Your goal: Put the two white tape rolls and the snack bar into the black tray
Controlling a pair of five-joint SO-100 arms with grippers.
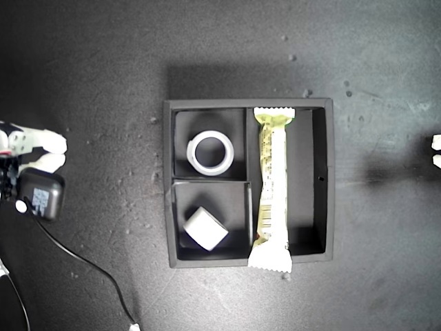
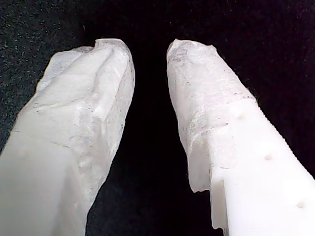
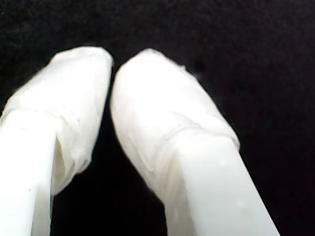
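Note:
The black tray [image 1: 327,179] sits mid-table in the exterior view. The wider white tape roll [image 1: 211,152] lies flat in its upper small compartment. The smaller tape roll [image 1: 205,228] rests tilted in the lower small one. The snack bar [image 1: 272,186] lies along the long compartment, both crimped ends overlapping the tray walls. My first gripper [image 2: 147,49] is open over bare black surface. My second gripper [image 3: 112,61] is shut on nothing. White fingers [image 1: 49,143] of one arm show at the exterior view's left edge, and another arm's fingertips [image 1: 436,142] at its right edge. I cannot tell which arm is which.
A small black device [image 1: 41,194] with a cable [image 1: 89,265] lies by the arm at the exterior view's left edge. The table is a dark matte surface with a few pale specks [image 1: 306,92].

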